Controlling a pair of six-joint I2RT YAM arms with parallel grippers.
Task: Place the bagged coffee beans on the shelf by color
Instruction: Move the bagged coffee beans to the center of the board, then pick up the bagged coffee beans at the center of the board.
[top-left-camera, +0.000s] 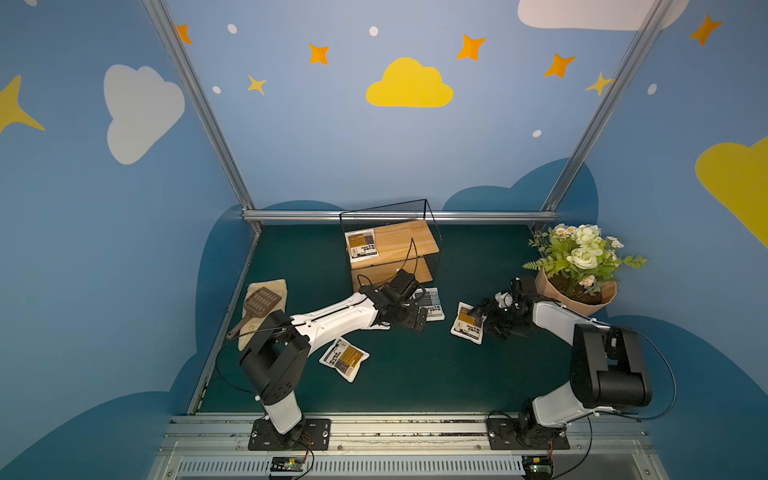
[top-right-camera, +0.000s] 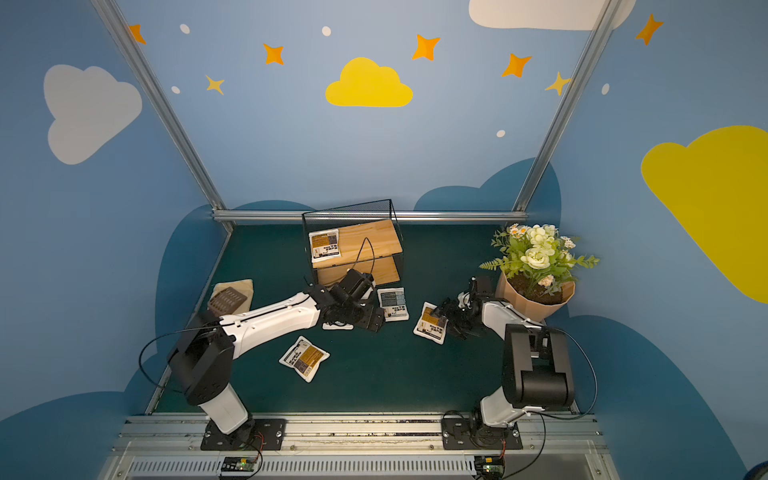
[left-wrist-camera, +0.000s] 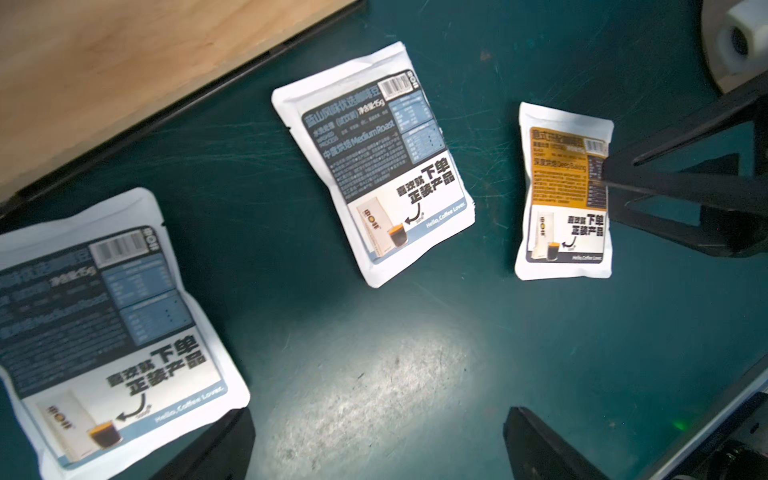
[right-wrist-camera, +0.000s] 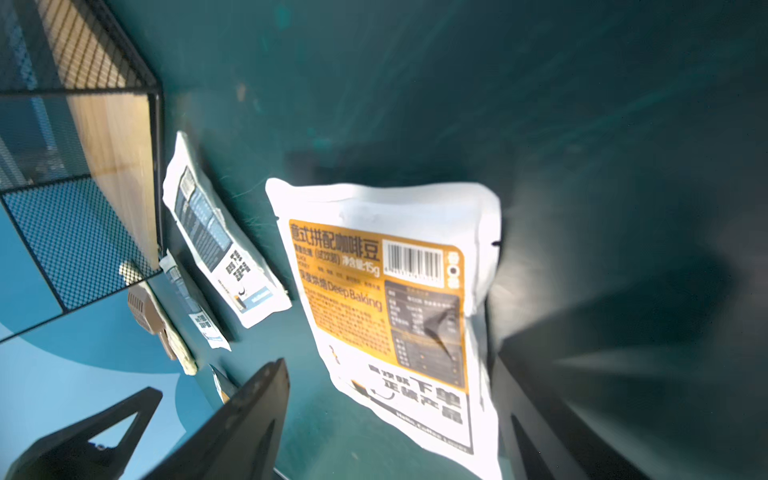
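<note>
The shelf (top-left-camera: 409, 243) stands at the back middle, with one orange-panel bag (top-left-camera: 360, 244) on its top board. On the mat lie an orange bag (top-left-camera: 466, 326), an orange bag (top-left-camera: 344, 359) nearer the front, and a grey-blue bag (top-left-camera: 432, 302). A second grey-blue bag (left-wrist-camera: 104, 324) lies mostly under my left arm. My right gripper (right-wrist-camera: 390, 415) is open and low, its fingers either side of the orange bag (right-wrist-camera: 395, 299). My left gripper (left-wrist-camera: 380, 449) is open over bare mat between the two grey-blue bags (left-wrist-camera: 374, 166).
A tan flowerpot (top-left-camera: 598, 297) with white flowers stands just behind my right arm. A cream glove (top-left-camera: 274, 289) with a brown slotted spatula (top-left-camera: 259, 305) on it lies at the left wall. The shelf's lower board (left-wrist-camera: 104, 62) is close to my left gripper.
</note>
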